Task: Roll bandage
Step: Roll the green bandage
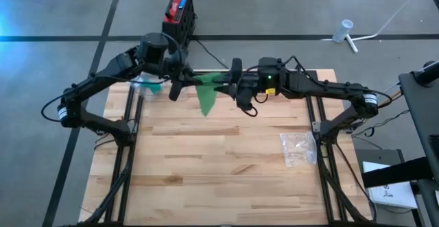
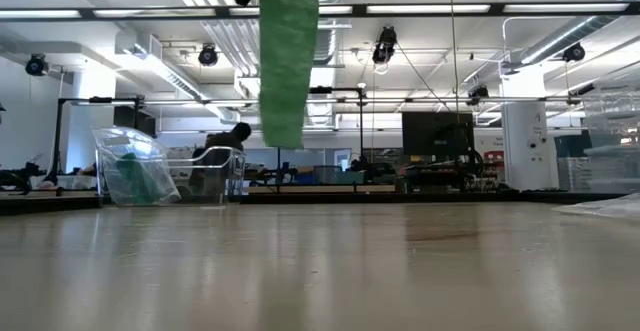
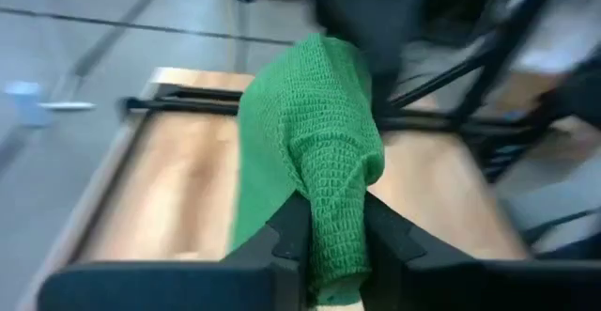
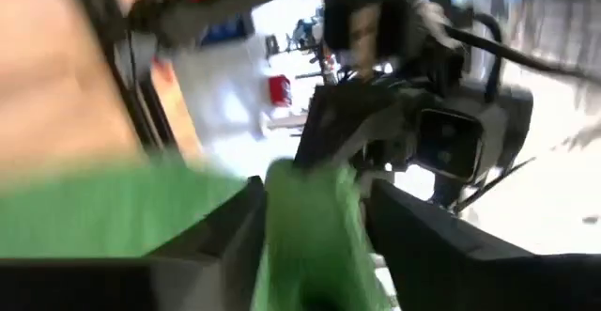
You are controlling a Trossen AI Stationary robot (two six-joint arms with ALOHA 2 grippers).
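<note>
Left claw [image 3: 333, 245] clamps the green bandage [image 1: 206, 93] above the counter [image 1: 219, 158]; right claw [image 4: 310, 226] parted; rolling barely begun.

Bright overhead lighting; both wrist views motion-blurred.

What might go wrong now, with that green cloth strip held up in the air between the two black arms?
The left gripper is shut on the green woven bandage, while the right gripper has its fingers apart around it. With only one firm hold, the strip could slip and drop onto the wooden table. A long tail hangs loose, so it may unroll or twist. The two grippers sit very close and could bump each other.
</note>
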